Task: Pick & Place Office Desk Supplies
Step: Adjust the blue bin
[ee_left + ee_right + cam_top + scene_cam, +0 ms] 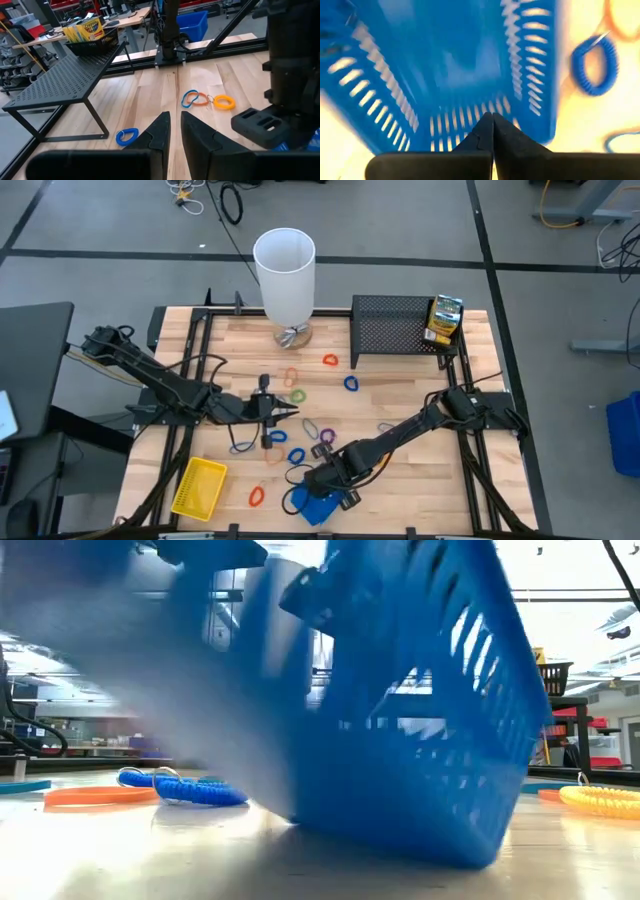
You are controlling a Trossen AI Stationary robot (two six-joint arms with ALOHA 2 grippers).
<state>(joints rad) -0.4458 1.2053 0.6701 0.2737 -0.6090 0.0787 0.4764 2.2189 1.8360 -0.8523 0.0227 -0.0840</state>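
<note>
My right gripper is shut on a blue slotted tray near the table's front edge; the low view shows this tray close up and tilted. My left gripper hovers level at the table's middle, its fingers a narrow gap apart with nothing between them. A yellow tray lies flat at the front left. Coloured rubber-band loops lie scattered: blue, red, orange. A green-yellow box stands on the black mesh rack. My right gripper holds the blue tray at the top of one slotted wall, coming from above and pointing steeply down into the tray's open side. The shut fingers cover the place of contact. The tray hangs tilted; whether its lower edge touches the table I cannot tell.
A tall white cylinder stands at the far middle. The rack fills the far right. Loops lie between the arms, among them blue, purple and blue. Black frame rails run along the table's left and right sides.
</note>
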